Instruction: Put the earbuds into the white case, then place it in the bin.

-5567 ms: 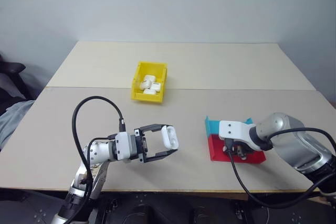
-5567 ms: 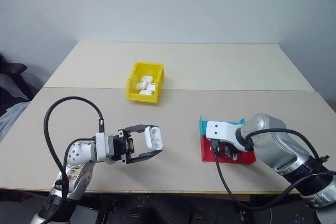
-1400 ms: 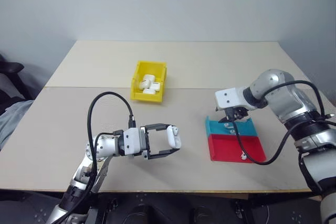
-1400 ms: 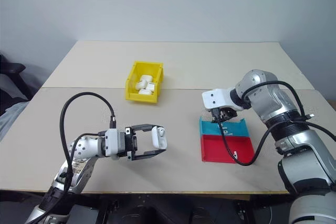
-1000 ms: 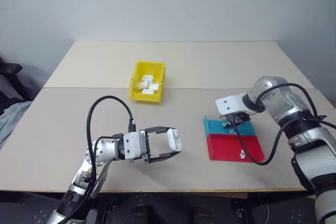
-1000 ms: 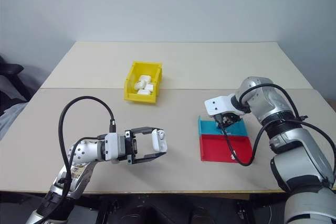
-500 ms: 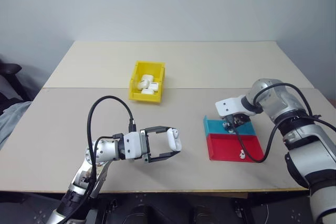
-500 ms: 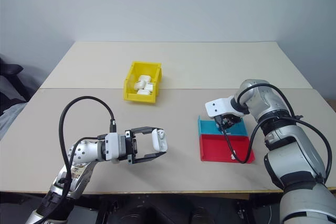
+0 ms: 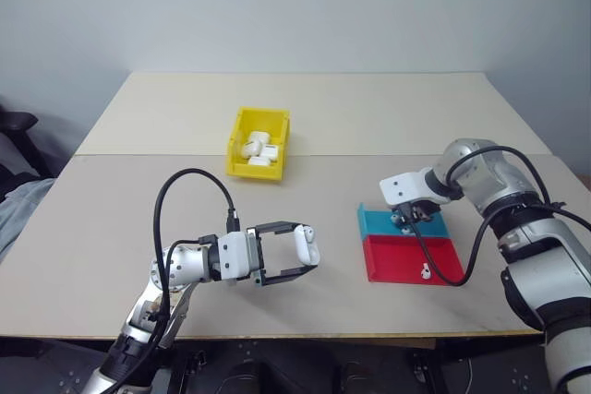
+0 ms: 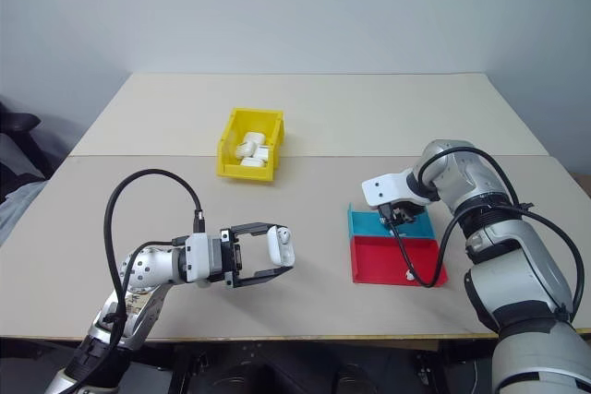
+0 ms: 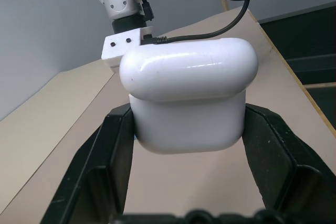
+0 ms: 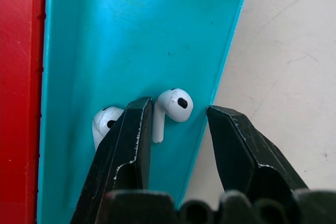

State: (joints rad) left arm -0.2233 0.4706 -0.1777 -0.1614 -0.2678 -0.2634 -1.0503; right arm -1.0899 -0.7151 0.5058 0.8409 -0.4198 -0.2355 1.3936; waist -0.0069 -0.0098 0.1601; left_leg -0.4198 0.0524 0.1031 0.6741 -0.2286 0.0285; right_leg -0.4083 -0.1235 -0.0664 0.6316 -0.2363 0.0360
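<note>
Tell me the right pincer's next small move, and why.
Probably close on the earbud: the right pincer straddles it in the teal tray, fingers apart on either side, while a second earbud lies just beyond one finger.

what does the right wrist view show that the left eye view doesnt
Right wrist view alone: two earbuds lying in the teal tray, one between the open fingers of the right gripper, the other beside a finger.

Left eye view alone: the left gripper shut on the white case, the yellow bin of cases, and a lone earbud in the red tray.

Both: the two trays and the table.
</note>
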